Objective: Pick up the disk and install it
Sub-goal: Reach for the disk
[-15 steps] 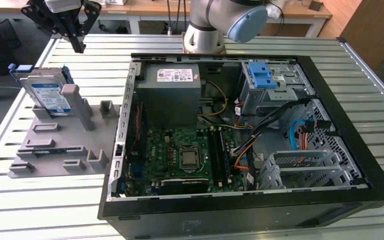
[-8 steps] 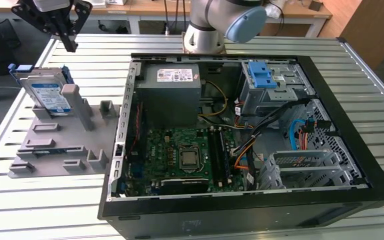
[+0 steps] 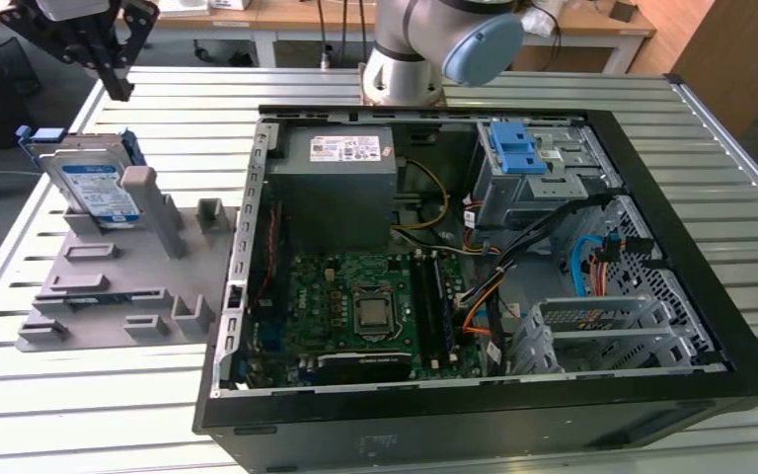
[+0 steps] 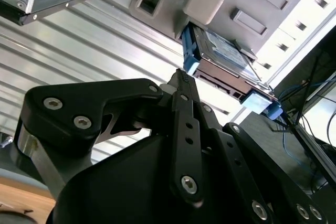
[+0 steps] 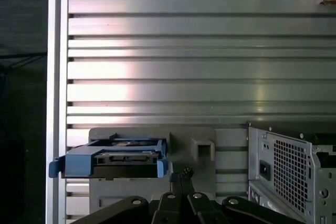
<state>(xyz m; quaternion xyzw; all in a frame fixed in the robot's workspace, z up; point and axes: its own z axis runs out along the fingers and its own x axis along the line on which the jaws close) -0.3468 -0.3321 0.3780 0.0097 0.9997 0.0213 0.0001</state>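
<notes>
The disk [image 3: 98,188] is a silver-grey hard drive with a white-and-blue label in a blue bracket. It stands on edge in a slot of the grey holder [image 3: 115,286] at the exterior view's left. My gripper [image 3: 117,89] hangs in the air above and behind it, apart from it. The black fingers are shut together and hold nothing. In the second wrist view the gripper [image 4: 181,77] ends short of the disk [image 4: 220,56]. The first wrist view has the gripper [image 5: 184,174] just beside the disk [image 5: 113,158].
An open black computer case [image 3: 695,326] lies on the slatted metal table [image 3: 182,84], with motherboard, cables and power supply [image 3: 340,188] exposed. A grey drive cage with a blue-latched tray [image 3: 520,148] sits at its far corner. The arm's base [image 3: 413,69] stands behind the case.
</notes>
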